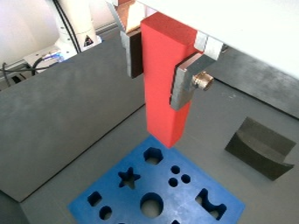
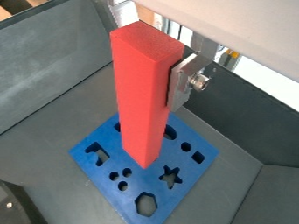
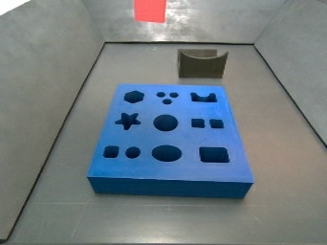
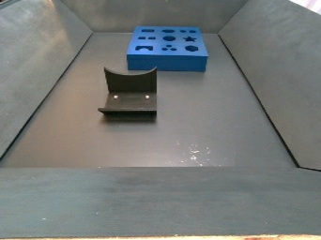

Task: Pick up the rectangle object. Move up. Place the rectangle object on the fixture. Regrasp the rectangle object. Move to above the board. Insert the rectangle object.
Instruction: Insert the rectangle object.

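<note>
Rectangle object (image 2: 142, 92) vertical, clamped btwn gripper (image 1: 160, 66) fingers (image 1: 184, 83), hanging well above board (image 1: 163, 188), not touching. In a side view, board (image 3: 166, 129) centre of floor, fixture (image 3: 201, 63) behind it, apart.

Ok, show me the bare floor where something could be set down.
Free: the wide floor in front of the fixture, and the strips beside the board. Crowded: over the board, where the gripper holds the rectangle object.
</note>
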